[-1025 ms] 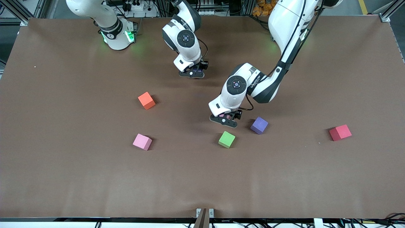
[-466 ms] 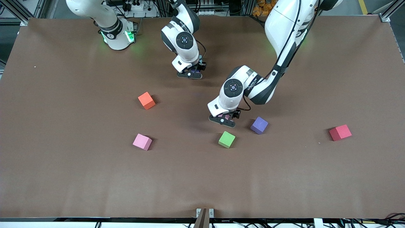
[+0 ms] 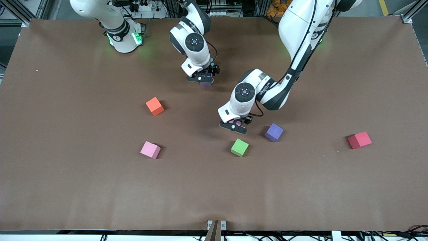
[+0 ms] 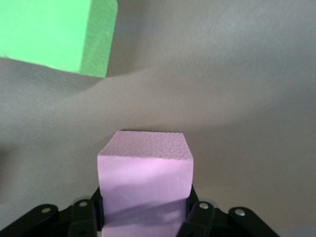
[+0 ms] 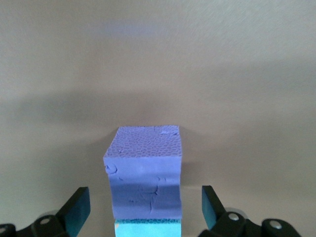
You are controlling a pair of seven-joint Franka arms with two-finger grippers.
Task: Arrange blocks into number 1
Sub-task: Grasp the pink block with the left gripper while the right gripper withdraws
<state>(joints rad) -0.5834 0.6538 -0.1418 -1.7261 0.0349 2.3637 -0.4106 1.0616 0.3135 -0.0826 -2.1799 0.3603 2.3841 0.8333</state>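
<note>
My left gripper [image 3: 234, 125] is shut on a pink block [image 4: 144, 165], low over the table just beside the green block [image 3: 239, 147]; that green block [image 4: 54, 32] also shows in the left wrist view. My right gripper [image 3: 201, 78] is open around a purple block [image 5: 144, 168], with a gap on each side. That purple block [image 3: 206, 82] sits flush against a light blue block [image 5: 148, 228], which is partly hidden in the front view. Loose on the table lie an orange block [image 3: 154, 106], a second pink block [image 3: 150, 149], a second purple block [image 3: 274, 132] and a red block [image 3: 359, 140].
The brown table [image 3: 83, 194] runs wide toward the front camera. The red block lies toward the left arm's end. The right arm's base [image 3: 125, 36] stands at the table's edge farthest from the camera.
My left gripper has drifted slightly toward the right arm's end with the pink block. The right gripper has shifted a little, and the purple block now peeks out under it.
</note>
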